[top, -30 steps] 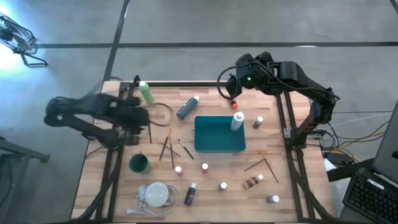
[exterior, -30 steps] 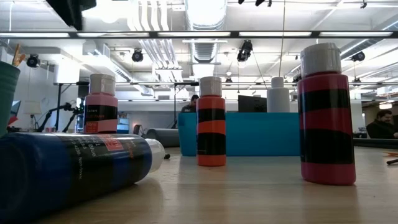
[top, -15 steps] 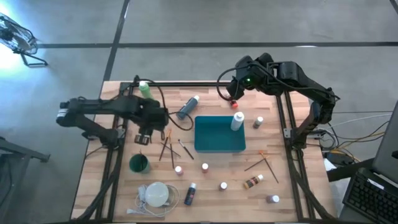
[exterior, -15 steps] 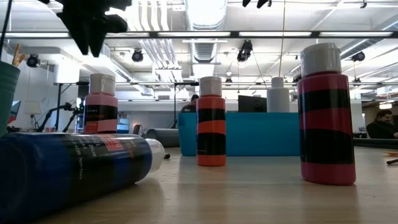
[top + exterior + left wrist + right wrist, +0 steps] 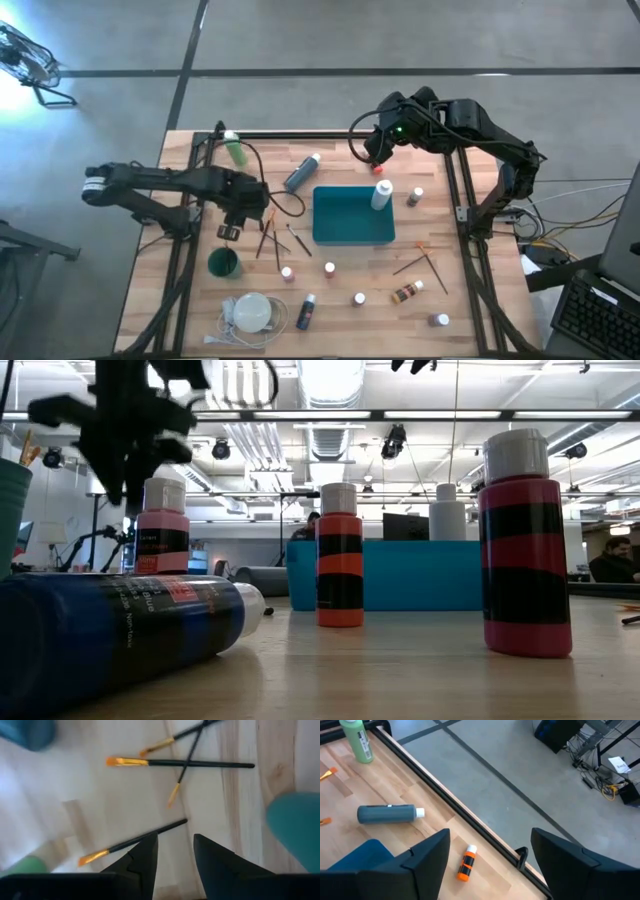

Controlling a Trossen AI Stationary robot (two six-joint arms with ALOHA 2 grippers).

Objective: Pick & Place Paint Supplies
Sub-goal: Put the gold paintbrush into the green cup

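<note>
Though labels stay unreadable, black-banded red bottle (image 5: 524, 545), orange bottle (image 5: 339, 556)

teal tray (image 5: 352, 215), green cup (image 5: 223, 264), corded white disc (image 5: 252, 311)

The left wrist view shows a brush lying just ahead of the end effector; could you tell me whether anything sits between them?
Nothing visible does: the left end effector is open above bare wood, with the nearest brush unobstructed.
</note>
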